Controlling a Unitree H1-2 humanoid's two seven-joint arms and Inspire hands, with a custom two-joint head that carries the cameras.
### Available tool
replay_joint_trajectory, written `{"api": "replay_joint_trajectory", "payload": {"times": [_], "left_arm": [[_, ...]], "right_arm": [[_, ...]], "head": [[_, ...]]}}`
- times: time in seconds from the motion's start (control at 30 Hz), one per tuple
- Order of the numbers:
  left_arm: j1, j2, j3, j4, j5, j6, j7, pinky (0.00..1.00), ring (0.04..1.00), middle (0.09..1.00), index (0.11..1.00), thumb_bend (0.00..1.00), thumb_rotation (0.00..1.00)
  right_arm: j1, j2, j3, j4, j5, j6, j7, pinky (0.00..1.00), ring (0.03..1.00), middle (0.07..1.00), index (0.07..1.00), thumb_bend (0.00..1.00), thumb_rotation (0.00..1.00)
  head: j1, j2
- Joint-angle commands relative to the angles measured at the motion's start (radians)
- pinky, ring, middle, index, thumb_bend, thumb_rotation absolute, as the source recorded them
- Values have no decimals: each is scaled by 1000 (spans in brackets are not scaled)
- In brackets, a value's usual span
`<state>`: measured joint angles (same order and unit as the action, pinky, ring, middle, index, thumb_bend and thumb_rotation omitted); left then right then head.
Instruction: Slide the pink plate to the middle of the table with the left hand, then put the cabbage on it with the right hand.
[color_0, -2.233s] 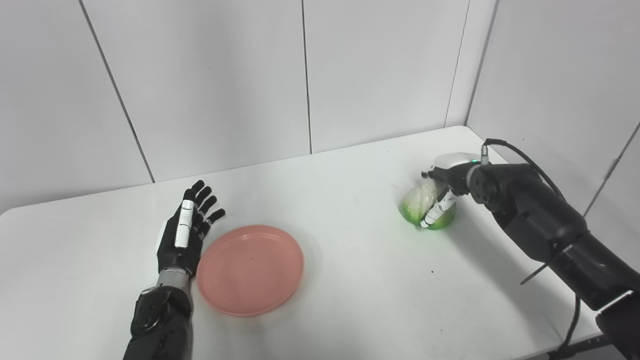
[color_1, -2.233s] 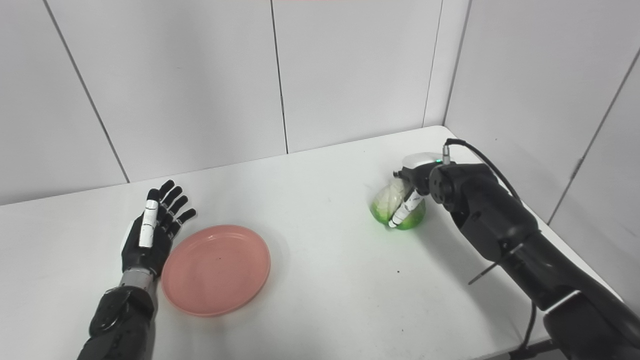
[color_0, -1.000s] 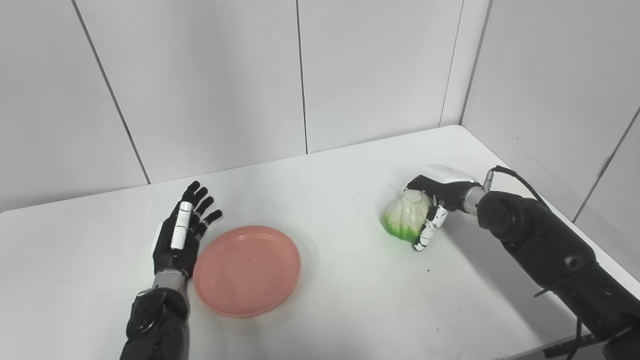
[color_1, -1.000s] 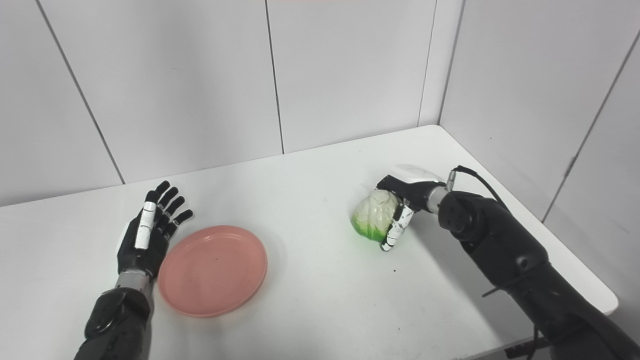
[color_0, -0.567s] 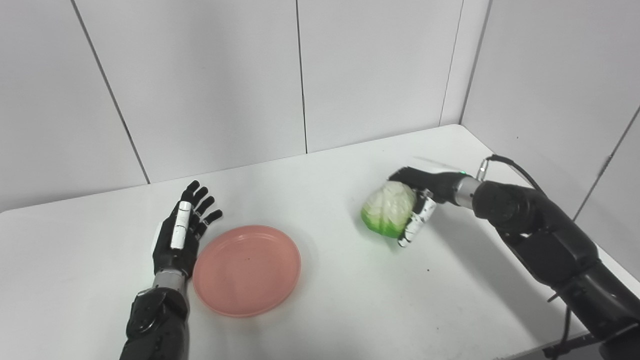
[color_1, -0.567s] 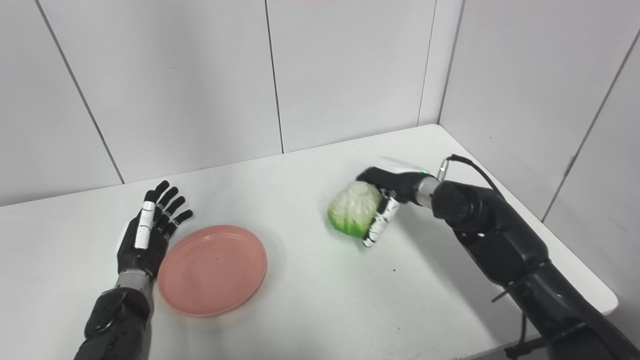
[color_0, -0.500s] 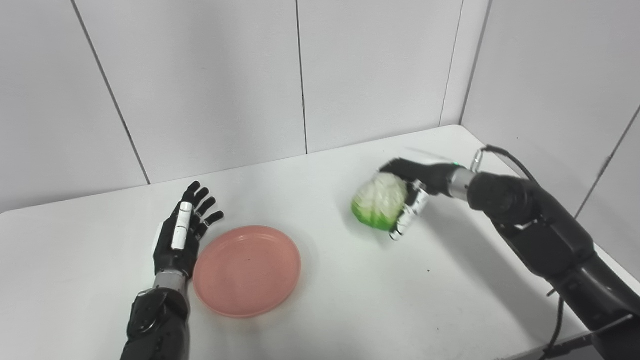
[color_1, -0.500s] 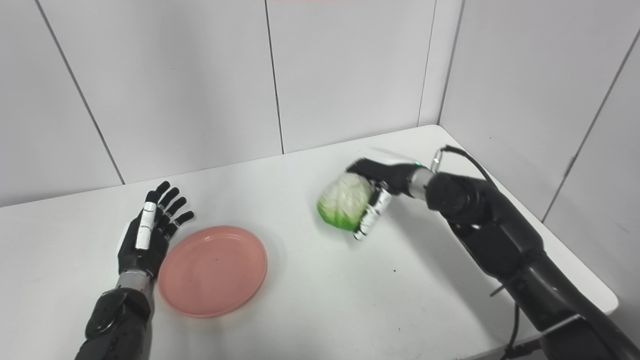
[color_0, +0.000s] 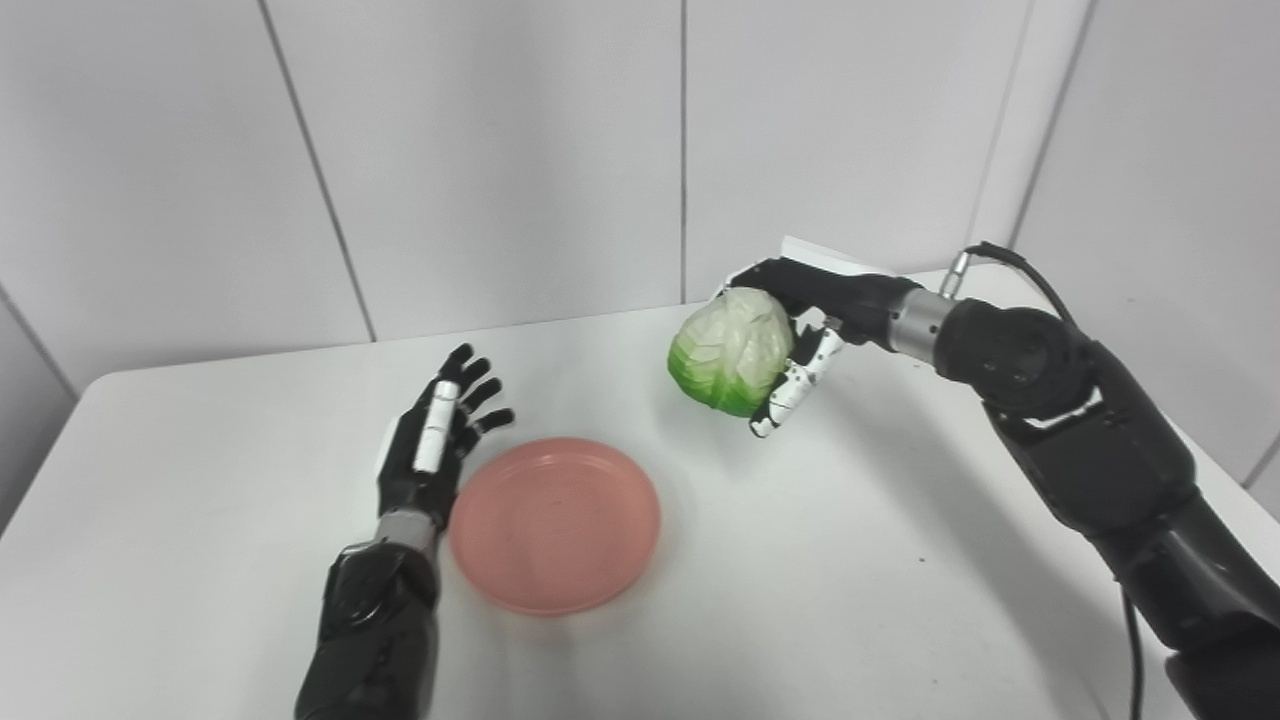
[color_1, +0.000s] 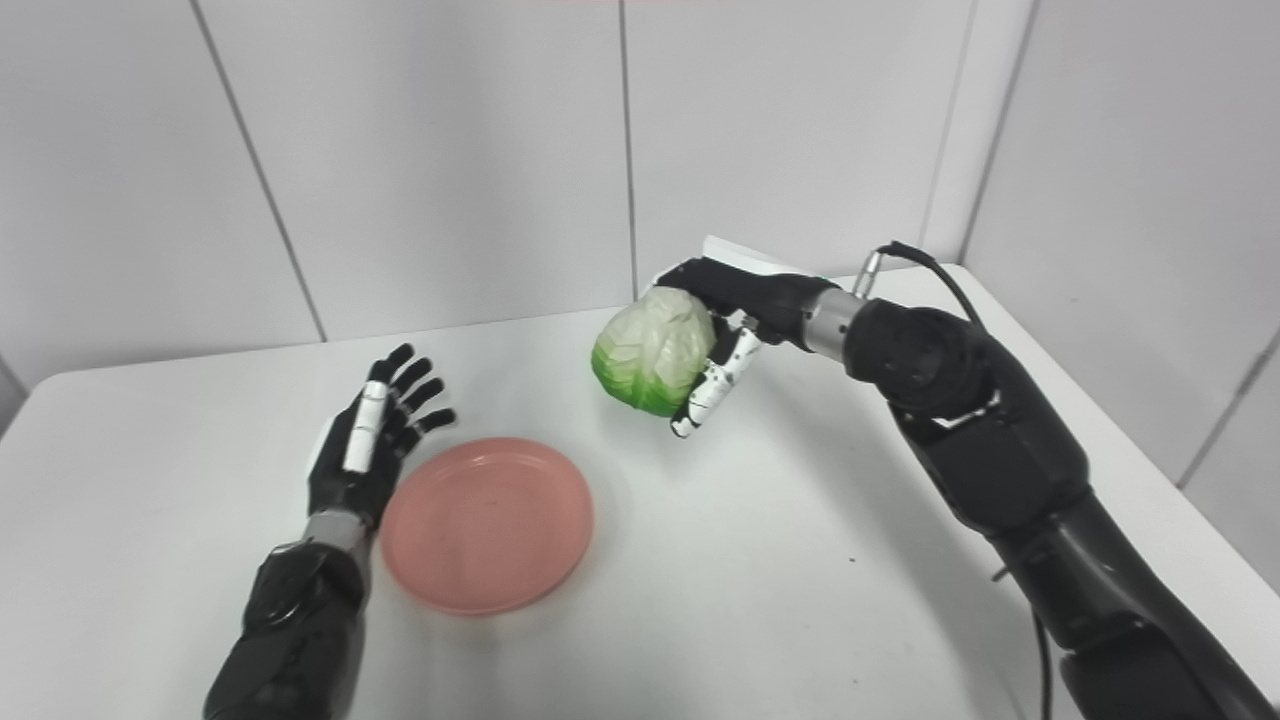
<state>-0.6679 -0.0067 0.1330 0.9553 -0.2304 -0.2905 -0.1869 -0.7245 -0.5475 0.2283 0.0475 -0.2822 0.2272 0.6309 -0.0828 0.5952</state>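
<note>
With our left hand (color_0: 432, 452) resting fingers apart just beside the pink plate (color_0: 555, 524), our right hand (color_0: 800, 335), fingers clamped on the cabbage (color_0: 731, 350), held it raised beyond the plate's right, so we judged the next move was carrying it over and lowering.

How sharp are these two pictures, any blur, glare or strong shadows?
Left eye view: the cabbage and right hand look fairly sharp; the pink plate is slightly soft at its near rim. Right eye view: lighting is even, the white table shows only faint shadows under the right arm, no hard glare; the left hand is crisp.
</note>
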Motion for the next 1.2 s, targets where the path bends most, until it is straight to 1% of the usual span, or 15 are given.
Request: {"api": "replay_joint_trajectory", "payload": {"times": [0.0,0.03,0.07,0.1,0.13,0.17,0.2,0.33,0.53,0.67,0.8,0.9,0.93,1.0,1.17], "left_arm": [[103,-30,-3,76,11,12,26,685,849,875,864,843,741],[101,-39,-7,77,17,8,33,685,850,875,864,843,742],[100,-44,-10,77,22,6,38,671,842,875,864,856,747],[97,-51,-13,79,28,3,45,664,840,876,864,860,751],[94,-56,-14,82,33,-1,50,662,839,876,864,860,752],[91,-63,-14,86,35,-5,57,652,836,872,860,859,753],[88,-67,-15,89,37,-10,61,647,833,868,856,856,750],[81,-79,-19,101,53,-26,86,638,825,853,843,890,768],[90,-73,-3,88,40,-26,86,648,834,861,842,895,772],[101,-62,4,72,35,-21,83,654,839,869,842,883,766],[104,-59,7,73,33,-24,79,653,839,867,837,857,762],[98,-62,7,86,32,-29,76,642,824,866,840,866,756],[96,-65,8,89,30,-30,73,640,818,858,831,862,752],[92,-68,8,96,29,-30,71,642,821,858,830,861,754],[77,-73,2,121,37,-38,77,641,829,856,841,872,748]], "right_arm": [[-65,0,-9,-7,18,-47,-11,278,330,445,521,524,0],[-67,10,-1,-1,14,-56,-13,277,329,445,521,524,0],[-69,17,5,4,11,-61,-15,268,321,441,521,524,0],[-70,22,12,9,4,-67,-18,265,319,441,521,524,0],[-71,32,19,15,-1,-72,-23,264,319,441,521,524,0],[-72,39,23,25,-2,-83,-28,260,316,440,522,524,0],[-72,51,31,35,-7,-97,-37,256,313,439,524,524,0],[-72,90,65,89,-40,-181,-68,251,309,438,524,524,0],[-73,132,116,158,-98,-266,-93,266,331,447,518,525,0],[-63,144,144,175,-145,-292,-105,283,350,451,515,526,0],[-51,152,153,194,-159,-325,-126,288,348,448,512,527,0],[-47,160,154,210,-169,-351,-143,313,370,452,510,528,0],[-45,164,155,212,-174,-353,-147,344,399,460,504,529,0],[-43,170,156,211,-182,-352,-152,358,410,463,502,529,0],[-56,203,162,228,-190,-338,-144,359,410,473,495,529,0]], "head": [[34,0],[79,2],[79,2],[116,4],[116,4],[151,8],[151,8],[199,12],[214,13],[211,13],[203,14],[200,12],[199,10],[199,10],[201,2]]}}
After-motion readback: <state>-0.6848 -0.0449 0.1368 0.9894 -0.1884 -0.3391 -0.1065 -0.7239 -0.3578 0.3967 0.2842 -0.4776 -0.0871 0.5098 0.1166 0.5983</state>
